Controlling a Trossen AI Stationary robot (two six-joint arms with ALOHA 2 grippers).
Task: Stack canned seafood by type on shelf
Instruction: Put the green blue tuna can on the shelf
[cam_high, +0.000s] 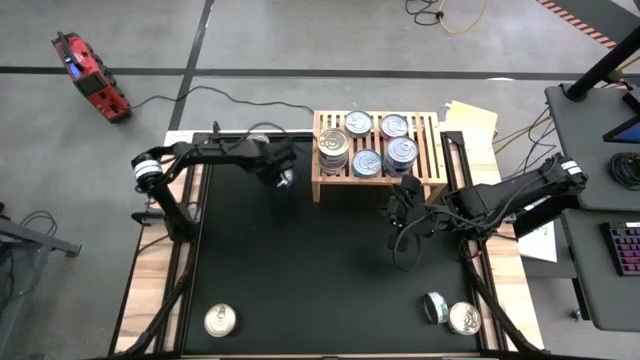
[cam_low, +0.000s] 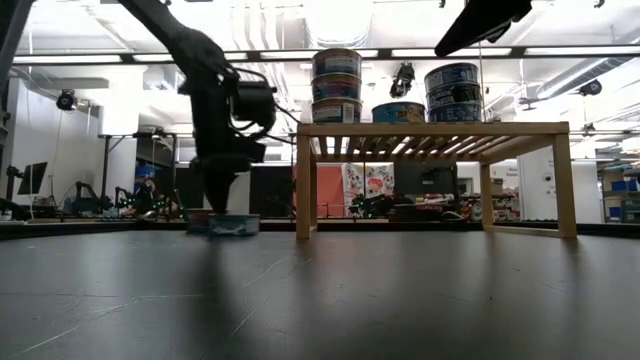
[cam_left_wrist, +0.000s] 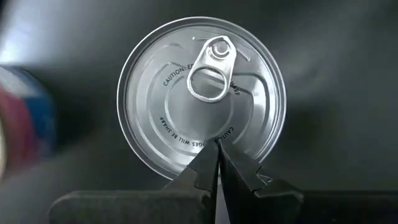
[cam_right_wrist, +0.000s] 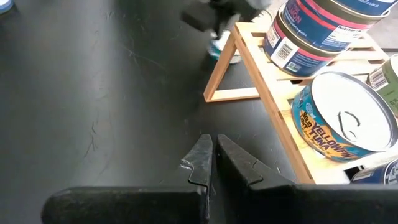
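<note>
A flat tin (cam_left_wrist: 202, 96) with a silver pull-tab lid stands upright on the black mat just left of the shelf (cam_high: 378, 178); it also shows in the low view as the tin (cam_low: 233, 225). My left gripper (cam_left_wrist: 217, 146), shut, points down right above its lid. A second tin (cam_left_wrist: 25, 118), red and blue, lies blurred beside it. The wooden shelf carries several tins, some stacked (cam_low: 336, 85), some single (cam_right_wrist: 345, 121). My right gripper (cam_right_wrist: 213, 149) is shut on nothing, above the mat before the shelf's near right side. My left gripper comes from above with its shut fingertips over the tin's lid (cam_left_wrist: 214, 134), between the pull tab and the rim. Whether they touch the lid I cannot tell. The tin rests flat on the mat.
At the mat's near edge lie a loose tin (cam_high: 220, 320) on the left and two tins on the right, one upright (cam_high: 463, 318) and one on its side (cam_high: 435, 307). The wide middle of the mat (cam_high: 300, 260) is bare. Cables hang by the right arm.
</note>
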